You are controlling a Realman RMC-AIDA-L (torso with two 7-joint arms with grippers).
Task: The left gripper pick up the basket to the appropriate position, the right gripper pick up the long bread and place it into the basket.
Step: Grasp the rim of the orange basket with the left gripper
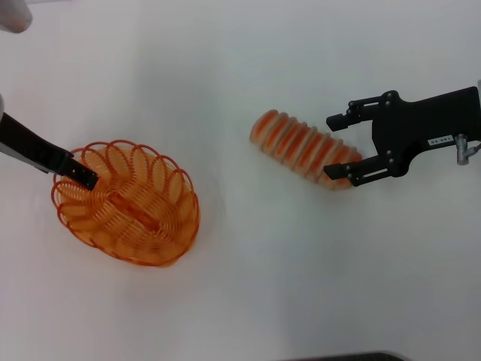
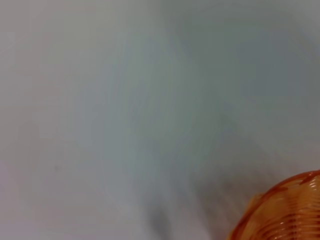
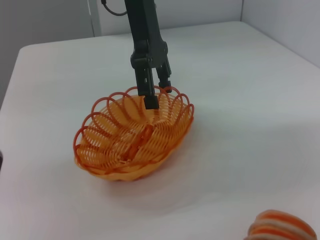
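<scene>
Slippage is the risk in the head view: the right gripper (image 1: 342,147), fingers spread above one end of the long bread (image 1: 304,147) lying mid-desk, could tip it. Left wrist view is showing only the basket (image 2: 285,210). Right wrist view is showing the left gripper (image 3: 156,95) open at the basket's rim near the desk's left edge.

Glossy orange wire basket (image 1: 128,203), ridged matt loaf (image 1: 304,147), smooth matt white table (image 1: 263,286).
</scene>
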